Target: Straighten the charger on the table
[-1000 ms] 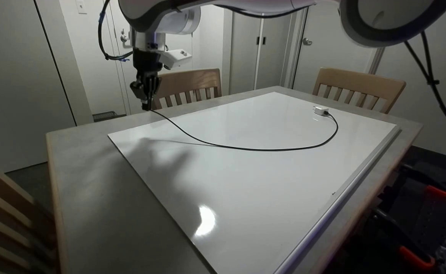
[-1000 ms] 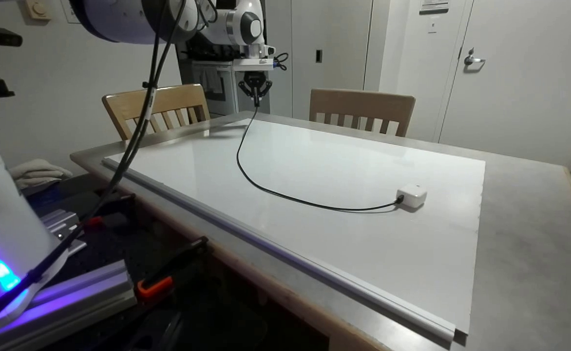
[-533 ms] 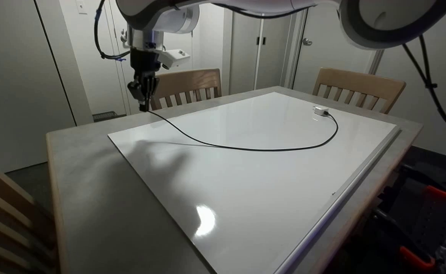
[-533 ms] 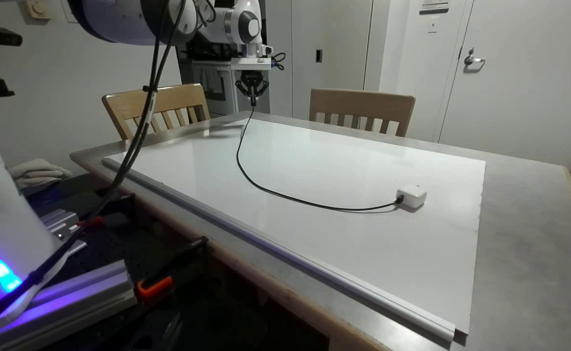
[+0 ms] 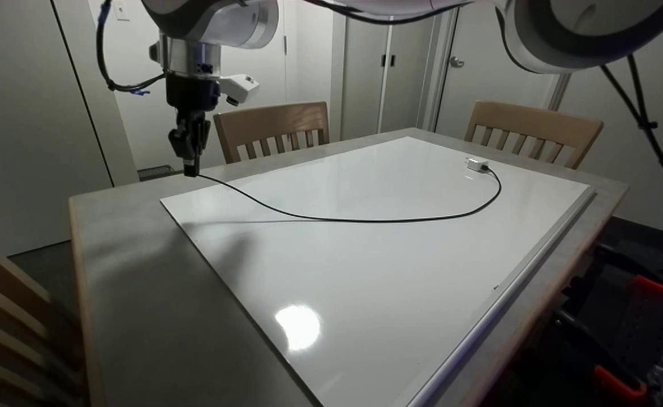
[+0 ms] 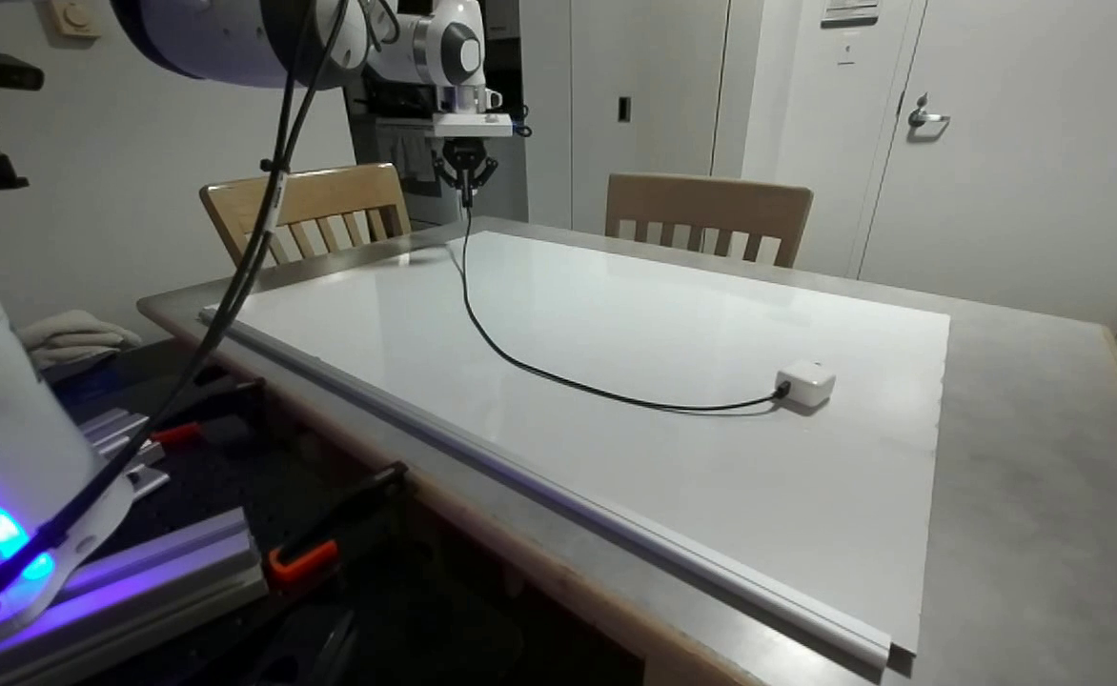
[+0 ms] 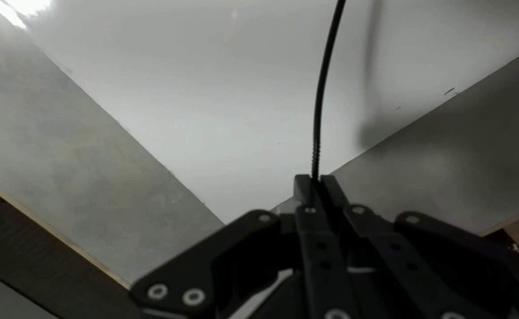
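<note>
Where charger [image 7: 320, 86] curves, glossy table [image 6: 663, 305], grey border [image 6: 1035, 476]

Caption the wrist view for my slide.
Gripper pinching the cable above the table, the cable running out at the top.

charger cable [image 7: 320, 86] straighter than before

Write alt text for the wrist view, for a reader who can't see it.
A black gripper pinches a thin black charger cable, ribbed where it enters the grip, that runs out at the top of the picture. Beneath them lies the table, its glossy white panel narrowing toward the gripper inside a grey border.
</note>
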You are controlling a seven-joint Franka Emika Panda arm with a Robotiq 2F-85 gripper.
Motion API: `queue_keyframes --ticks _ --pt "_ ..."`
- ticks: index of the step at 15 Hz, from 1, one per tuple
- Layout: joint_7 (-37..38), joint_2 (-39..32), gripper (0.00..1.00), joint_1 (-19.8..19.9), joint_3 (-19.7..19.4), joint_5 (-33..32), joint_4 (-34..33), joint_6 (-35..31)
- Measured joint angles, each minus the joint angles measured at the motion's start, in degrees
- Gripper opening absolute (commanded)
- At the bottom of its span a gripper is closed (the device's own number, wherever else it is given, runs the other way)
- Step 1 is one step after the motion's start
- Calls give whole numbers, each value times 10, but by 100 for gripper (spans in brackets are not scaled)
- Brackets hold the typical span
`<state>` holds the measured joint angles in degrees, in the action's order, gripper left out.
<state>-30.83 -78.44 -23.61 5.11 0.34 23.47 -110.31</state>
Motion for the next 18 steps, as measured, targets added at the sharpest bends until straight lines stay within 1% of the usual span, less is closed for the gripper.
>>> queue_keyframes --ticks 4,6,8,16,17,18 --pt "-94 -3 2 8 26 11 13 -4" --pt "-139 -14 2 9 45 12 2 4" --pt "-179 -16 2 8 57 12 5 3" --pt "-308 -16 2 -1 92 13 2 15" --pt "-320 -16 7 -3 94 12 3 14" --pt "-321 -18 7 -4 93 12 -1 17"
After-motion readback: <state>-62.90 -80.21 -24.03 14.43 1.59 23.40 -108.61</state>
